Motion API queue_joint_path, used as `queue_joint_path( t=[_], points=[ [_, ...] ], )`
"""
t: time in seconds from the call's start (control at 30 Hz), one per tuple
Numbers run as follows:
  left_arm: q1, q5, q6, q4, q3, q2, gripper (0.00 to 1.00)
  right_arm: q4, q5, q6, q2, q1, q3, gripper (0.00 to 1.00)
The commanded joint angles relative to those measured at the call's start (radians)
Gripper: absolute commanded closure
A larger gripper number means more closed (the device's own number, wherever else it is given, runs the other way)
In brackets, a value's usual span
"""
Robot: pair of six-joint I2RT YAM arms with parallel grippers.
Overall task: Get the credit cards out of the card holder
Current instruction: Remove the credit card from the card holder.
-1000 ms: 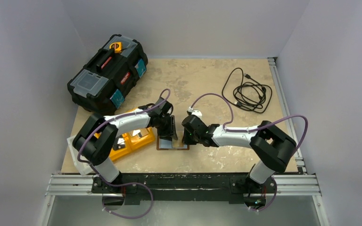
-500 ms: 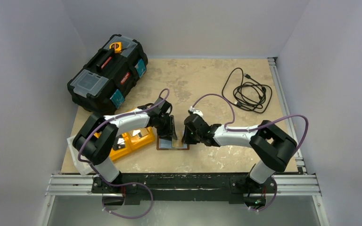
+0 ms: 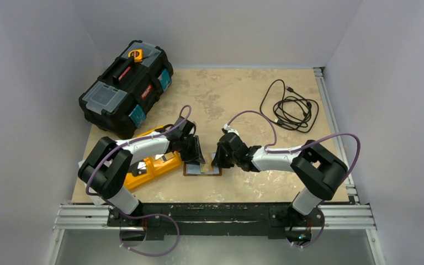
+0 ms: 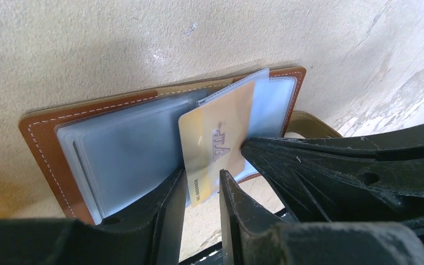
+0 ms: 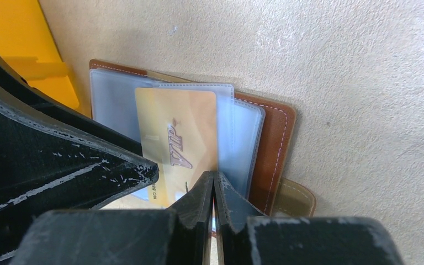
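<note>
While the card holder (image 3: 201,171) is lying open at the 6 o'clock edge of the desk (image 3: 243,94), the overhead view is showing both arms bending over it. The left pincer (image 3: 195,156) is leaning in from 10 o'clock and the right pincer (image 3: 217,162) from 3 o'clock. An orange tray (image 3: 149,168) is sitting just beside the holder at 9 o'clock.

Through the left wrist camera, that pincer's fingers are standing a little apart, straddling the near corner of a gold card (image 4: 215,135). The card is sticking partway out of a clear sleeve (image 4: 127,149), and nothing is showing a firm clamp yet. The right pincer's tip is pressing on the card at 3 o'clock. The draw seems to be the step in hand. The left fingers should be closing squarely on the stiff card edge, not on the floppy plastic. The right tip should be bearing on the leather rather than pinning what must slide.

Through the right wrist camera, its fingers are pressing together with nothing between them. The card is looking rigid and glossy, and the sleeves are looking thin, milky and soft. The holder's border is showing as brown stitched leather with rounded corners, with a snap tab (image 5: 297,199) poking out at 5 o'clock.
</note>
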Motion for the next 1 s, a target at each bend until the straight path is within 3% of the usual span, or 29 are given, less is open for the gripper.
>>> queue_joint_path(
  t=[0.0,0.2,0.97],
  points=[
    [-0.017,0.074,-0.049,0.096,-0.007,-0.031,0.74,-0.03,-0.002,0.001,0.091,0.006,-0.053,0.97],
    [-0.017,-0.072,0.007,-0.046,0.003,-0.015,0.72,-0.03,0.003,0.005,0.094,0.005,-0.062,0.97],
    [-0.019,-0.252,0.033,-0.116,-0.013,0.034,0.64,-0.065,0.026,0.0,0.09,-0.026,-0.07,0.98]
  ],
)
